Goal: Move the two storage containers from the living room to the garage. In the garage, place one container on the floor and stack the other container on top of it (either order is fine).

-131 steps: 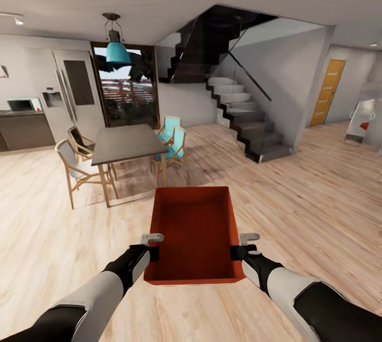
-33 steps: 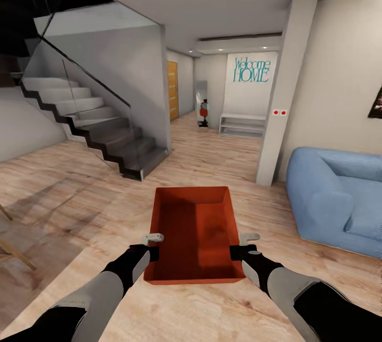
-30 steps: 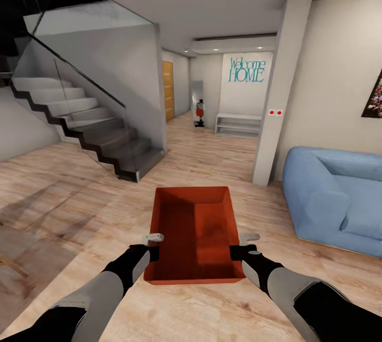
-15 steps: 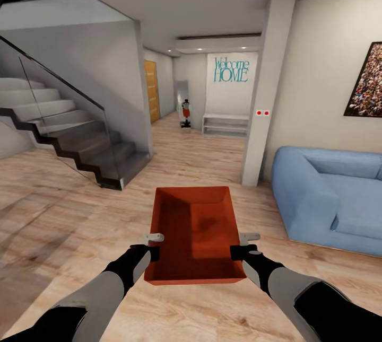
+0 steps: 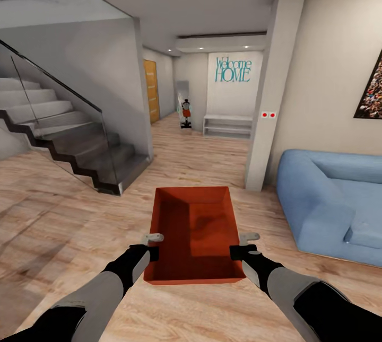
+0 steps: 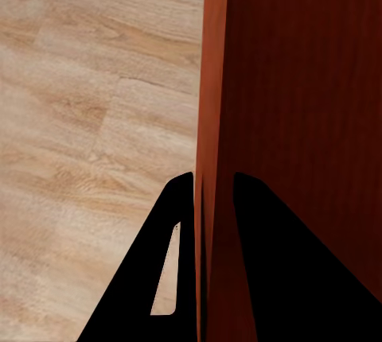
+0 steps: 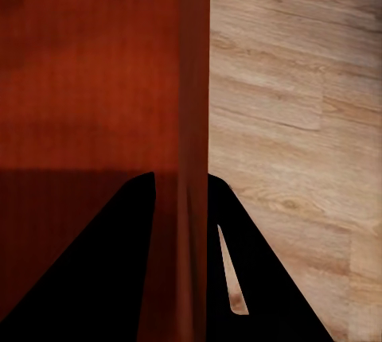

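Note:
I carry one orange-red storage container [image 5: 193, 233] level in front of me, open side up and empty. My left gripper [image 5: 155, 244] is shut on its left wall, and the left wrist view shows that wall [image 6: 215, 79] pinched between the black fingers [image 6: 171, 223]. My right gripper [image 5: 241, 244] is shut on the right wall [image 7: 191, 79] in the same way. The other storage container, the garage and its concrete floor are out of view. Under me is the living room's light wood plank floor [image 5: 69, 236].
A blue sofa [image 5: 334, 204] stands close at the right. A grey pillar [image 5: 270, 93] rises ahead right, and glass-sided stairs [image 5: 79, 151] are at the left. Between them a hallway runs to a wooden door [image 5: 150, 91] and a white shelf [image 5: 228, 125].
The camera has swung right from the dining table and stairs to the hallway and sofa, then moved slightly forward. Both grippers hold the container just as before.

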Robot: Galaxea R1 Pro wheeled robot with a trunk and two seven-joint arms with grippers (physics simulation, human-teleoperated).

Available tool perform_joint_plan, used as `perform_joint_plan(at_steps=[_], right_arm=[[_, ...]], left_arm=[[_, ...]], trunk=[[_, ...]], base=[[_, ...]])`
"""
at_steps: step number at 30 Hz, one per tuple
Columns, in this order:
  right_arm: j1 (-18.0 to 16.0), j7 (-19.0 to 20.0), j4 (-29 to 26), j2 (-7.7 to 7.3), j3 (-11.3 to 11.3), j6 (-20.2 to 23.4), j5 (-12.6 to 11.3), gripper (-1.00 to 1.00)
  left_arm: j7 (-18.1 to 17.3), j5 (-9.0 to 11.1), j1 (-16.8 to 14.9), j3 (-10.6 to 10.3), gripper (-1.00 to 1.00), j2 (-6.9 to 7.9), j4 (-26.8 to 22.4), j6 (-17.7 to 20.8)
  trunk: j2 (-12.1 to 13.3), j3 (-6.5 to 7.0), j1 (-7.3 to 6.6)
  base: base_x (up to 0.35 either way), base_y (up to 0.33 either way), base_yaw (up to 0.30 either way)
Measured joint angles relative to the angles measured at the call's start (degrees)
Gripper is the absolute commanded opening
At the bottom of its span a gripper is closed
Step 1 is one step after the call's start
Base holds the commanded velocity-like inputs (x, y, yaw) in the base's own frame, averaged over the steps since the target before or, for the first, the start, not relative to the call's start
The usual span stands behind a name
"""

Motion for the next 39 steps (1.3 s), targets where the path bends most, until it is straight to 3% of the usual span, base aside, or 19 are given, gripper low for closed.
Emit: perform_joint_plan(at_steps=[32,39], right_arm=[[0.0,0.1,0.0,-0.04,0.1,0.1,0.0,-1.00],[0.0,0.1,0.0,-0.10,0.0,0.0,0.0,-1.00]], left_arm=[[0.1,0.0,0.0,0.1,-1.00,-0.05,0.0,0.0],[0.1,0.1,0.0,0.0,-1.00,-0.09,0.1,0.0]], trunk=[[0.0,0.00,0.00],[0.0,0.00,0.00]], base=[[0.322,0.071,0.000],[0.322,0.071,-0.166]])
